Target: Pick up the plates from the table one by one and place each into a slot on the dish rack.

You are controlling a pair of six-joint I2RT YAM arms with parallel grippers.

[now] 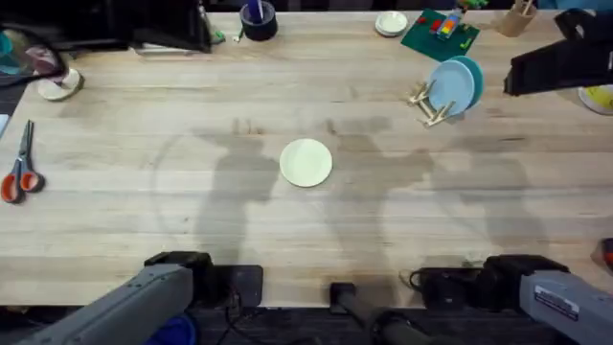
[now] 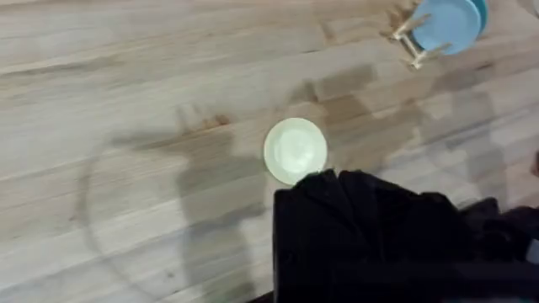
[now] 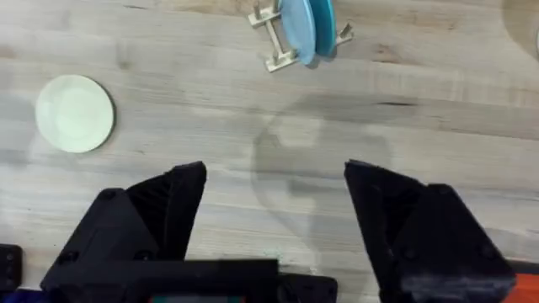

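Note:
One cream-yellow plate (image 1: 306,161) lies flat on the table (image 1: 144,125) near its middle, also in the left wrist view (image 2: 295,150) and the right wrist view (image 3: 74,114). The dish rack (image 1: 428,103) stands at the back right. A light blue plate (image 1: 450,86) and a teal plate (image 1: 472,75) stand upright in its slots. My right gripper (image 3: 274,210) is open and empty above bare wood, short of the rack (image 3: 274,38). My left gripper (image 2: 379,231) shows as a dark mass above the back left of the table, well away from the cream plate.
Orange-handled scissors (image 1: 19,174) lie at the left edge. Along the back are a dark round container (image 1: 259,19), a small white dish (image 1: 391,23), a green board with bricks (image 1: 439,34) and a wooden cup (image 1: 517,19). My right gripper hangs right of the rack.

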